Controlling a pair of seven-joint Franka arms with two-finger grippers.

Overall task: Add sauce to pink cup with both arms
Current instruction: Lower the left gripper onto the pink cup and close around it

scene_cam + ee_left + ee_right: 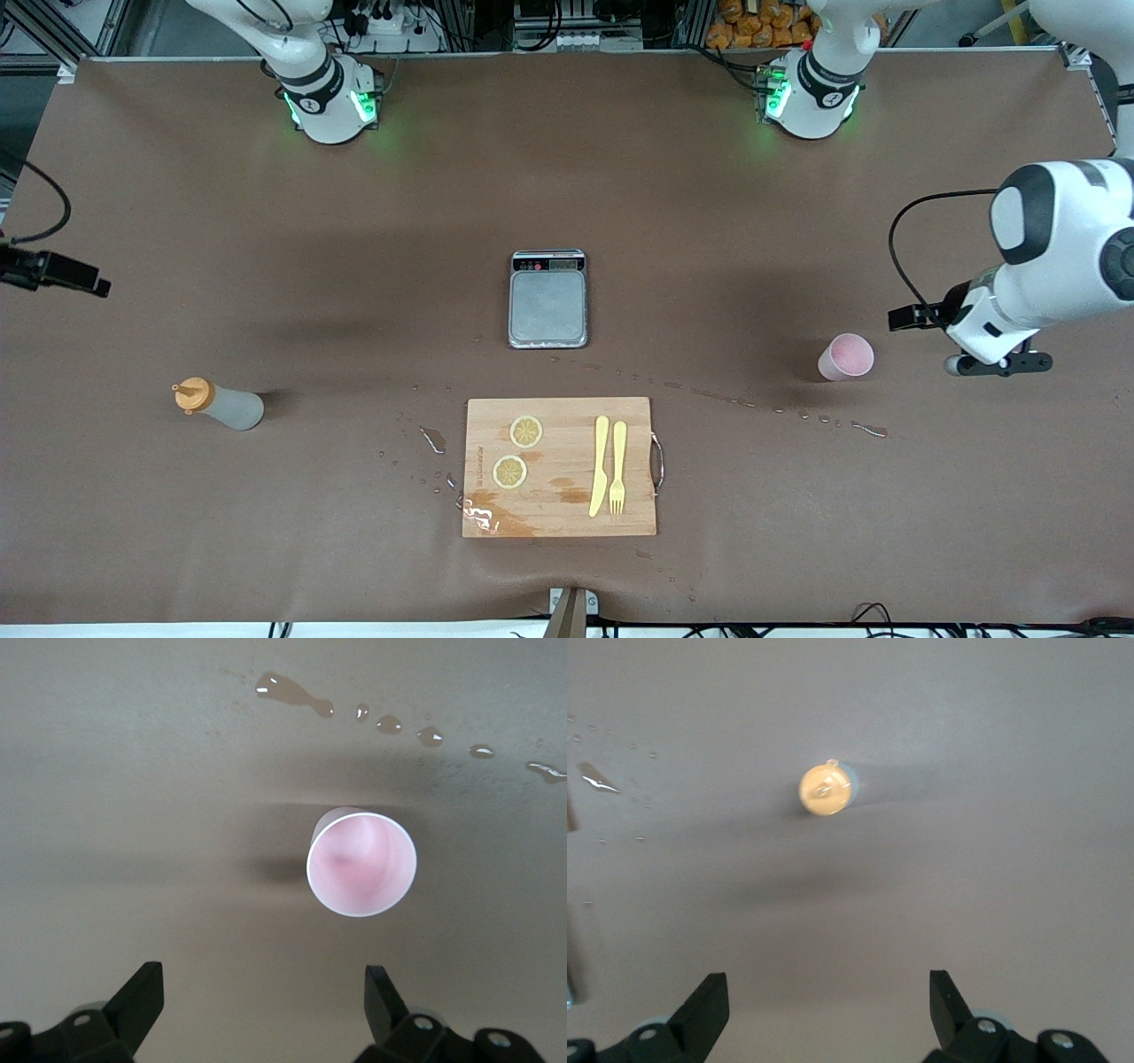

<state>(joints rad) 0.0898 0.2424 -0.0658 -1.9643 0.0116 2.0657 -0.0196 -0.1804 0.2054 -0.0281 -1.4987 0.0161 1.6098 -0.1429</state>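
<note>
Nothing is done yet. The left gripper (261, 1005), fingers spread wide and empty, hangs with the pink cup (361, 863) standing ahead of its fingertips. The right gripper (824, 1005), equally wide and empty, faces the sauce (827, 788) (its orange cap and a bit of its pale blue body show). Grasping, carrying and squeezing all remain.
</note>
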